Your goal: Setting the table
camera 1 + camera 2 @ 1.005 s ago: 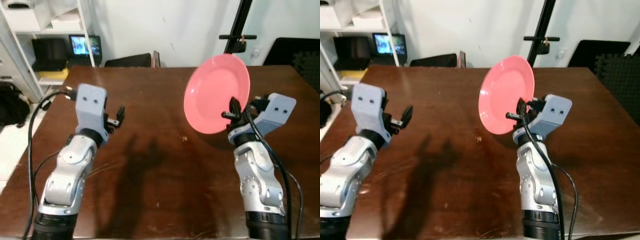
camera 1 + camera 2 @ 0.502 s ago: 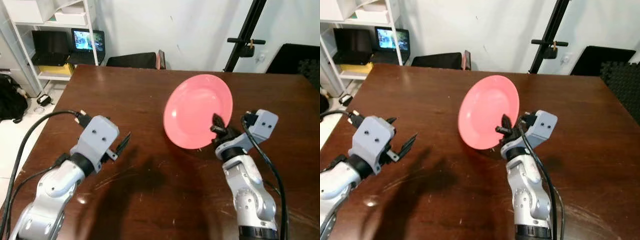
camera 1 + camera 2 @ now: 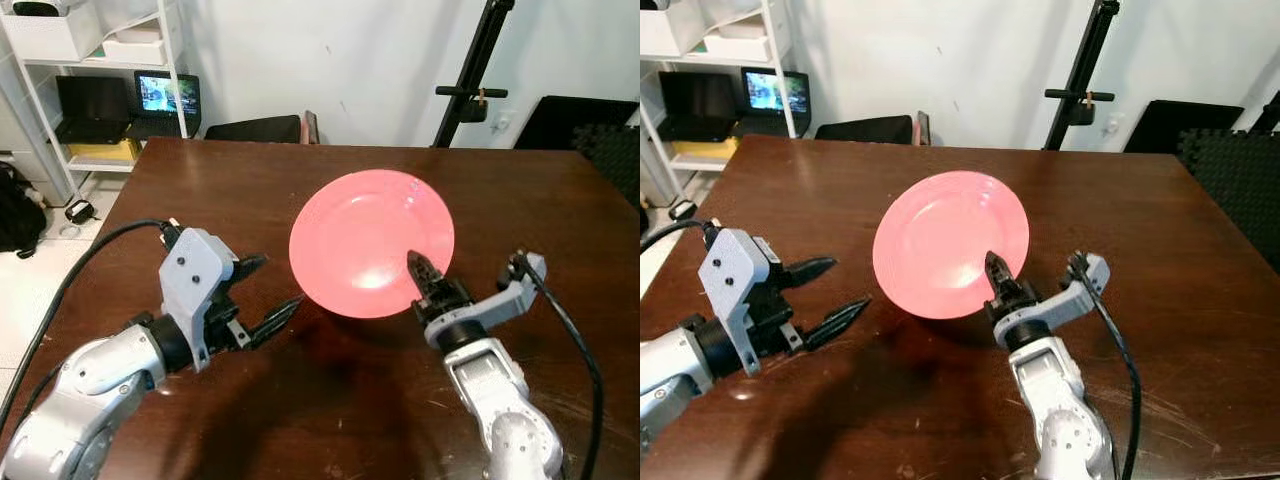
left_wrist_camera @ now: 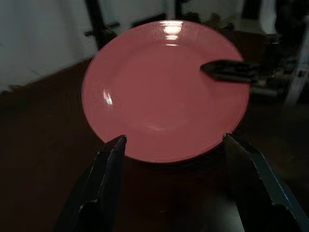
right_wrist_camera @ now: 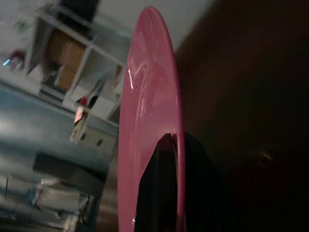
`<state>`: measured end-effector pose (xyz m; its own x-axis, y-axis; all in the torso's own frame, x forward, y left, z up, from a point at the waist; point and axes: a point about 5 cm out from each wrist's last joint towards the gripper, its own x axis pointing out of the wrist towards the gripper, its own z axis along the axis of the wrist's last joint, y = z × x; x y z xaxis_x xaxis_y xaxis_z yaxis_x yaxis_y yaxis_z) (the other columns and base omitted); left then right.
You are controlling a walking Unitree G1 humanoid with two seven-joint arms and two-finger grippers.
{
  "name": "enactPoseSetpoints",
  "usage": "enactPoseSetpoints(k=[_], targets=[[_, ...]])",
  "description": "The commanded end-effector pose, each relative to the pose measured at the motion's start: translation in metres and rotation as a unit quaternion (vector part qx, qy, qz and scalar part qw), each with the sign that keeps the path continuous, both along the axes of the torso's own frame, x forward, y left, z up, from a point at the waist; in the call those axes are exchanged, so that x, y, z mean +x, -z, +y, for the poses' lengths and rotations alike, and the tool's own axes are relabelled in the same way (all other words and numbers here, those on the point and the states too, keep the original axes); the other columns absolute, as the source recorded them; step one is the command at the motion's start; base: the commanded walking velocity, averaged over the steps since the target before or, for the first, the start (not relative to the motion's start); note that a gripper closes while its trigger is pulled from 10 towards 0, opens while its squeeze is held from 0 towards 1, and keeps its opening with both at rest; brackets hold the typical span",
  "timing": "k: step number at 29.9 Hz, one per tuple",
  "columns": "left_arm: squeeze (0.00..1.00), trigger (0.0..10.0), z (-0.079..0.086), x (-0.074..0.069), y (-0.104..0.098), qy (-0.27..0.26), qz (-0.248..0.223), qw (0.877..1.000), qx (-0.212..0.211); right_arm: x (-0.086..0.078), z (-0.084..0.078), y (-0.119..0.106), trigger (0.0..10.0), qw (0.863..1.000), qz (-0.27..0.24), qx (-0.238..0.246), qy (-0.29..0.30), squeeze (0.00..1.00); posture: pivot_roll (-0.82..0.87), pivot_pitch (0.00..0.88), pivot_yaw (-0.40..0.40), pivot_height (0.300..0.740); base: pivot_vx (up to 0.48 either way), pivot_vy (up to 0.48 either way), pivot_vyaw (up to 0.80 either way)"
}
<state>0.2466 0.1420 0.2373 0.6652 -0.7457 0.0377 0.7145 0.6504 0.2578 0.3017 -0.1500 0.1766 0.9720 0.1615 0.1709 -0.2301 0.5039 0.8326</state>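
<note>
Nearest the camera, the two silver arms reach forward over the dark brown tabletop (image 3: 300,420). On the robot's left, the left pincer (image 3: 268,292) hangs just above the wood with its two black fingers spread well apart, their tips pointing toward the pink plate (image 3: 370,240); the wrist view from that arm looks between the fingers (image 4: 104,186) straight at the plate's face, with the fingertips overlapping its lower rim in that view. A black cable (image 3: 70,270) loops from this arm off the left edge of the tabletop. On the robot's right, the right pincer (image 3: 428,283) is clamped on the plate's near rim, one finger lying over the upper face and the other behind it, as its wrist view shows with the rim (image 5: 169,96) pinched edge-on. The plate is held tilted above the middle of the tabletop, its face turned up and toward the robot, and it casts a dark shadow (image 3: 330,330) on the wood beneath; whether its low edge touches the surface cannot be told. A second black cable (image 3: 575,340) curves along the right arm. Beyond the far edge of the tabletop, a dark chair back (image 3: 255,128) stands by a white wall. To the far left is a white shelf unit (image 3: 60,70) holding a small lit screen (image 3: 165,92), and to the far right a black stand (image 3: 480,70) rises beside a dark foam mat (image 3: 585,120).
</note>
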Motion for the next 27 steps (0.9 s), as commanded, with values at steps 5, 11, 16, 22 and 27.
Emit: enactPoseSetpoints(k=[5, 11, 16, 22, 27], targets=[[0.00, 10.0, 0.009, 0.003, -0.001, 0.001, 0.012, 1.000, 0.028, 0.005, -0.005, 0.023, 10.0, 0.997, 0.064, 0.050, -0.013, 0.00, 0.10, 0.138, 0.056, 0.740, 0.000, 0.000, 0.00], [0.00, 10.0, 0.021, -0.001, -0.006, 0.027, 0.026, 0.995, 0.091, -0.003, 0.011, 0.045, 10.0, 0.991, 0.106, 0.027, -0.079, 0.00, 0.11, 0.151, 0.066, 0.740, 0.000, 0.000, 0.00], [0.00, 10.0, 0.043, -0.016, -0.007, 0.083, 0.062, 0.977, 0.185, -0.007, 0.016, 0.049, 10.0, 0.986, 0.114, 0.065, -0.101, 0.00, 0.13, 0.156, 0.071, 0.740, 0.000, 0.000, 0.00], [0.00, 10.0, 0.048, -0.014, -0.007, 0.085, 0.063, 0.971, 0.214, -0.015, 0.015, 0.053, 10.0, 0.986, 0.113, 0.065, -0.103, 0.00, 0.13, 0.158, 0.077, 0.740, 0.000, 0.000, 0.00], [0.00, 10.0, 0.042, -0.013, -0.004, 0.091, 0.064, 0.972, 0.208, -0.018, 0.008, 0.061, 10.0, 0.988, 0.126, 0.016, -0.090, 0.00, 0.12, 0.157, 0.077, 0.740, 0.000, 0.000, 0.00]])
